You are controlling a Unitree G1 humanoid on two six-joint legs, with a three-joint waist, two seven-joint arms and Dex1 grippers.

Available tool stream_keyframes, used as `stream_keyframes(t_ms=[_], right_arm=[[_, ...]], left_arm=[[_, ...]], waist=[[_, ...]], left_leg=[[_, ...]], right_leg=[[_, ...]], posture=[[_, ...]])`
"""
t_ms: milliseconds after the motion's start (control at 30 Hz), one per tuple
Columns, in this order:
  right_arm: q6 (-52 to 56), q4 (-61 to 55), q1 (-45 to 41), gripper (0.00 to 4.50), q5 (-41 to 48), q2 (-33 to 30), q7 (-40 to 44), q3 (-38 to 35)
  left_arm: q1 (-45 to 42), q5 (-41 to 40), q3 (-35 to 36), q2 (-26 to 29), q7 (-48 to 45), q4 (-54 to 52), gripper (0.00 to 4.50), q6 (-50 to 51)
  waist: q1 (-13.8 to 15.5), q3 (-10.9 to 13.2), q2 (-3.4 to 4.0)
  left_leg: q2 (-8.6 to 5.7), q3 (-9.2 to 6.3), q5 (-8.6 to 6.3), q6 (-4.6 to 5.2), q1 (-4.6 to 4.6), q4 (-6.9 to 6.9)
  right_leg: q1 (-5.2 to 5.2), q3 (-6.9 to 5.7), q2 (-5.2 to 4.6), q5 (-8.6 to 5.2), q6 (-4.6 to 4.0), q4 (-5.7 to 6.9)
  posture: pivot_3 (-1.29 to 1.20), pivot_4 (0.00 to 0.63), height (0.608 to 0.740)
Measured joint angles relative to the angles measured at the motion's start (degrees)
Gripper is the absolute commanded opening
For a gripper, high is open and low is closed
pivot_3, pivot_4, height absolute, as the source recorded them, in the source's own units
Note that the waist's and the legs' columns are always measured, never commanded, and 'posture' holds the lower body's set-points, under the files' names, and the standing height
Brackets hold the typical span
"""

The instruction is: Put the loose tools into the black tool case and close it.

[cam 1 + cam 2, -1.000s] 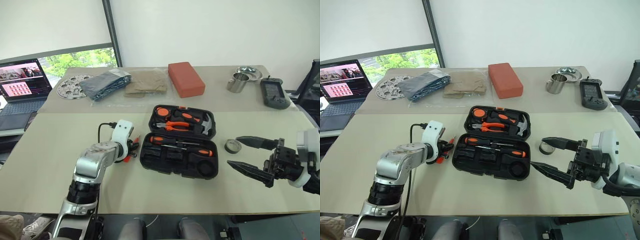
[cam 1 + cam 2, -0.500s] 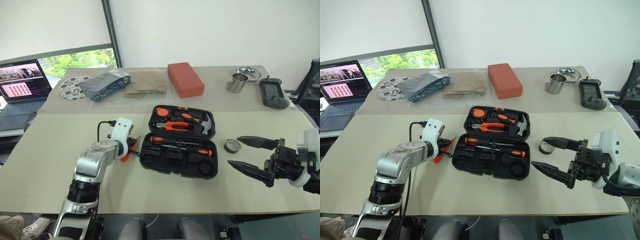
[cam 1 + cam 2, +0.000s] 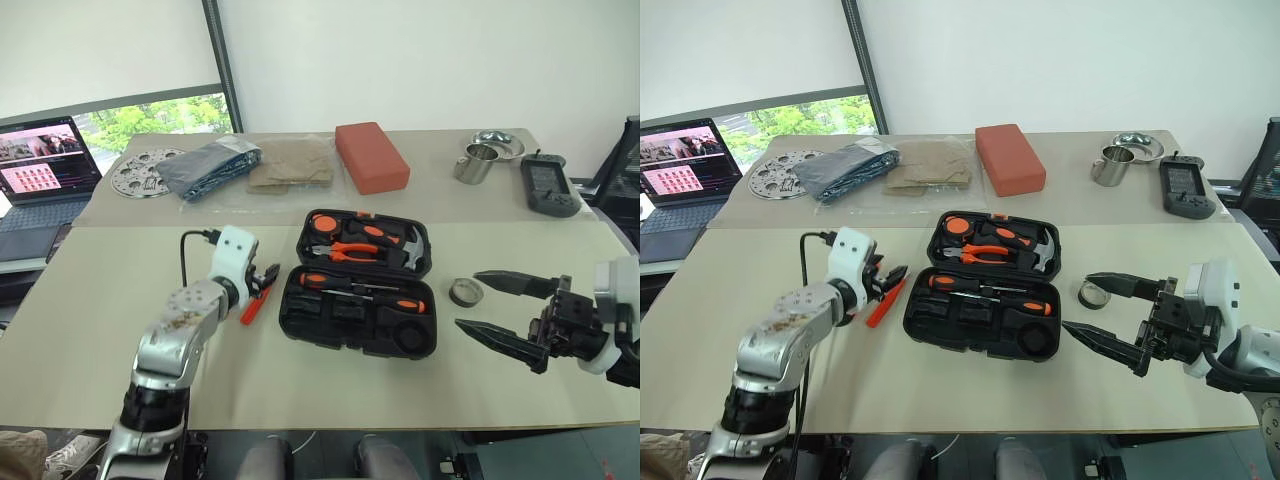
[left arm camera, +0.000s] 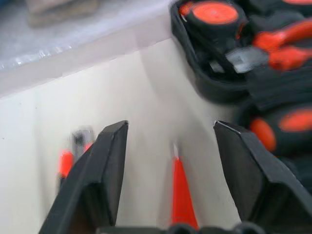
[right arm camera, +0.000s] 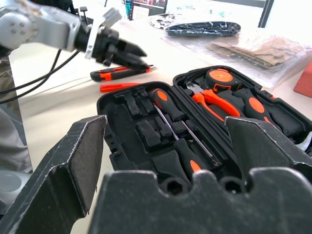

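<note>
The black tool case point(image 3: 345, 325) lies open mid-table. Two orange-and-black screwdrivers point(image 3: 330, 282) lie in its near half, pliers and a hammer in its far half. Left of the case my left gripper point(image 4: 170, 126) is open over a slim orange tool point(image 3: 250, 308), which lies on the table between its fingers. An orange-and-black utility knife point(image 5: 119, 73) lies on the table just left of that tool. A small dark tape roll point(image 3: 465, 292) sits right of the case. My right gripper point(image 3: 1076, 302) hangs wide open and empty by that roll.
Along the far side lie a red block point(image 3: 372, 157), plastic-wrapped cloths point(image 3: 250, 168), a perforated metal disc point(image 3: 145, 172), a steel cup point(image 3: 474, 163), a bowl point(image 3: 497, 145) and a handheld device point(image 3: 548, 187). A laptop point(image 3: 40, 170) stands at far left.
My left gripper was shut on the slim orange tool half a second ago and has now opened, leaving the tool on the table. Its wrist has tipped up. The right arm is unmoved.
</note>
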Motion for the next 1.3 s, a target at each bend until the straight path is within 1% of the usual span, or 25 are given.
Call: stream_keyframes(t_ms=[133,400,433,467,533,633,800,933,1033,1100,1167,1200,1300], right_arm=[[0.07,0.0,-0.38,4.5,0.06,-0.19,-0.09,0.0],[0.05,0.83,-0.33,4.5,0.05,-0.72,1.35,-0.05],[0.05,0.83,-0.1,4.5,0.05,-0.72,1.43,-0.11],[0.05,0.83,0.07,4.5,0.04,-0.72,1.54,-0.21],[0.02,0.82,0.55,4.5,0.04,-0.7,1.88,-0.6],[0.02,0.82,1.28,4.5,0.04,-0.65,1.94,-1.24],[-0.03,0.81,1.41,4.5,0.03,-0.34,1.91,-1.53],[-0.04,0.8,1.44,4.5,0.03,0.04,1.82,-1.6],[-0.04,0.75,1.3,4.5,0.06,0.51,1.39,-1.69],[-0.04,0.74,1.11,4.5,0.06,0.57,1.2,-1.67],[-0.04,0.82,0.85,4.5,0.04,0.64,1.17,-1.59],[-0.05,1.0,0.48,4.5,0.03,0.69,1.18,-1.49],[-0.6,1.51,-0.41,4.5,-0.1,0.94,1.35,-1.14]], left_arm=[[2.12,0.67,-0.77,0.38,0.43,0.22,2.81,0.27],[1.77,1.1,-2.43,1.8,-0.05,1.28,2.81,3.41],[1.71,1.03,-2.66,2.0,-0.31,0.99,2.29,4.2],[1.7,0.97,-2.98,2.27,-0.52,0.62,2.14,4.68],[1.67,0.76,-3.63,2.36,-0.77,-0.26,1.29,6.05],[1.67,0.64,-3.81,2.43,-0.77,-0.87,0.47,7.05],[1.35,0.39,-2.94,2.2,-0.59,-0.71,0.47,7.76],[0.45,0.4,-2.17,1.78,-1.42,2.19,0.47,0.98],[-5.74,-1.53,1.15,2.4,-5.86,4.7,0.47,-7.96],[-9.62,-2.37,2.64,4.68,-9.39,5.69,0.47,-12.32],[-12.7,-3.07,2.16,7.99,-15.88,8.17,0.47,-17.2],[-13.74,-3.26,0.89,9.54,-20.06,9.7,0.47,-19.83],[-16.88,-1.98,-8.28,14.9,-38.58,15.98,0.47,-33.44]], waist=[[0.18,0.01,-0.01],[0.12,-0.02,0.05],[0.08,-0.02,0.05],[0.02,-0.02,0.05],[-0.11,-0.03,0.06],[-0.21,-0.04,0.08],[-0.37,-0.05,0.1],[-0.1,0.02,0.06],[0.21,0.13,-0.08],[0.19,0.09,-0.02],[0.1,0.05,0.09],[0.02,0.05,0.11],[0.07,0.06,0.16]], left_leg=[[-0.02,-0.02,0.01,0.0,0.14,0.09],[0.0,0.0,0.0,0.0,0.13,0.04],[0.0,0.01,0.0,0.0,0.13,0.02],[0.0,0.01,0.0,0.0,0.14,0.02],[0.01,0.04,0.0,0.0,0.17,0.02],[0.02,0.06,0.0,0.0,0.23,0.02],[0.03,0.08,0.0,0.0,0.26,0.02],[0.03,0.06,0.01,-0.01,0.24,0.08],[0.03,0.03,0.04,-0.05,0.12,0.11],[0.0,0.09,0.04,-0.05,0.13,0.06],[-0.02,0.13,0.02,-0.03,0.12,-0.02],[-0.02,0.16,0.01,-0.01,0.12,-0.04],[-0.05,0.25,0.0,-0.01,0.06,-0.08]], right_leg=[[-0.01,-0.03,-0.02,0.0,0.02,0.03],[0.07,-0.01,0.01,-0.04,0.07,0.02],[0.14,0.0,0.01,-0.05,0.08,0.02],[0.19,0.0,0.01,-0.06,0.08,0.02],[0.27,0.03,0.01,-0.14,0.22,0.02],[0.31,0.05,0.02,-0.19,0.29,0.02],[0.32,0.07,0.04,-0.22,0.34,0.04],[0.18,0.05,0.04,-0.19,0.32,0.05],[-0.06,-0.06,0.02,0.03,-0.01,0.05],[-0.07,0.0,0.02,0.02,-0.01,0.0],[-0.08,0.02,0.01,0.01,0.0,-0.08],[-0.09,0.04,0.03,0.01,0.0,-0.1],[-0.15,-0.01,0.06,0.01,-0.02,-0.24]], posture=[[0.0,0.15,0.74],[0.0,0.15,0.74],[0.0,0.15,0.74],[0.0,0.15,0.74],[0.0,0.15,0.74],[0.0,0.15,0.74],[0.0,0.15,0.74],[0.0,0.15,0.74],[0.0,0.15,0.74],[0.0,0.15,0.74],[0.0,0.15,0.74],[0.0,0.15,0.74],[0.0,0.15,0.74]])
